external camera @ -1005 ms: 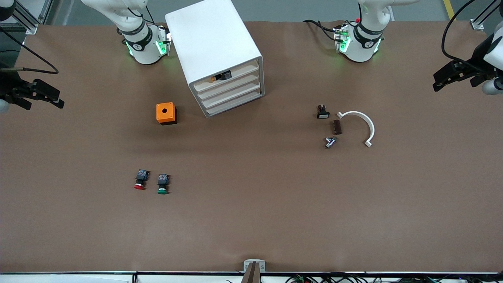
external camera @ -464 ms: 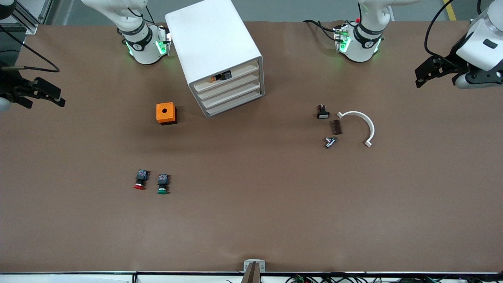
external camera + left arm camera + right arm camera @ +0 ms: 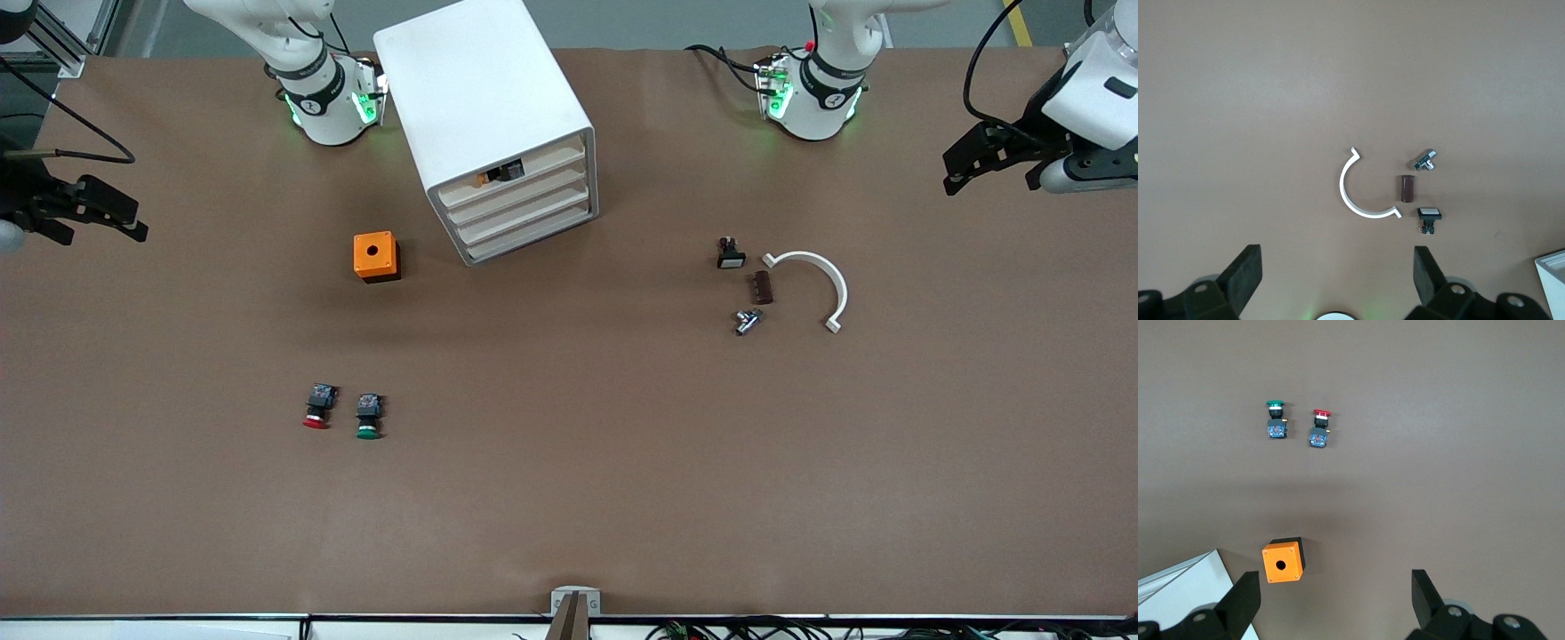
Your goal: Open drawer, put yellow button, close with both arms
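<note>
Brown tabletop unchanged; left gripper [image 3: 962, 171] has shifted slightly, both grippers' jaws wide, empty.

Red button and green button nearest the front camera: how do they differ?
The red button has a red cap; the green button has a green cap. The red button lies toward the right arm's end; the green button sits slightly nearer the camera. Both lie on their sides, caps toward the camera, with matching black-blue bodies.
</note>
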Available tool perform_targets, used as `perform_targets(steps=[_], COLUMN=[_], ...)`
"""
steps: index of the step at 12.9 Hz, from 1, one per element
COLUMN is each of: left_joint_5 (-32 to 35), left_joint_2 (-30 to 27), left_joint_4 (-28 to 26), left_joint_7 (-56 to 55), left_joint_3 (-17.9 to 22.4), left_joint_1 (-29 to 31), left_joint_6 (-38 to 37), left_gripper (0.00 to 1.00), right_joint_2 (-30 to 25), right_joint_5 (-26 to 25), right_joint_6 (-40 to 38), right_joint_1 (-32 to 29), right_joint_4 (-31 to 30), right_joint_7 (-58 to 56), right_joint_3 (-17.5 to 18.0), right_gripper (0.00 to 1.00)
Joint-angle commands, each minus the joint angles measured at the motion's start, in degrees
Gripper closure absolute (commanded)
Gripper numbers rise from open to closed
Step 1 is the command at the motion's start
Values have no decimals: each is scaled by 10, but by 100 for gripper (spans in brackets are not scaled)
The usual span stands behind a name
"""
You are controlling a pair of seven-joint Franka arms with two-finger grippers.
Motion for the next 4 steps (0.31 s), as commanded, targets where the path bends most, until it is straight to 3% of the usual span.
perform_targets(steps=[1,4], left_joint_5=[-8,-9], left_joint_2=[24,34], left_joint_4=[33,50], left_joint_7=[10,9], left_joint_3=[0,0], left_joint_1=[4,4], left_joint_6=[-8,-20], left_gripper=[0,0], right_joint_2=[-11,-11], right_joint_5=[7,7], right_joint_6=[-7,-7], right_joint_1=[-15,-15], right_joint_4=[-2,-2], right_joint_7=[-6,-6], right_joint_3=[11,11], right_gripper=[0,0])
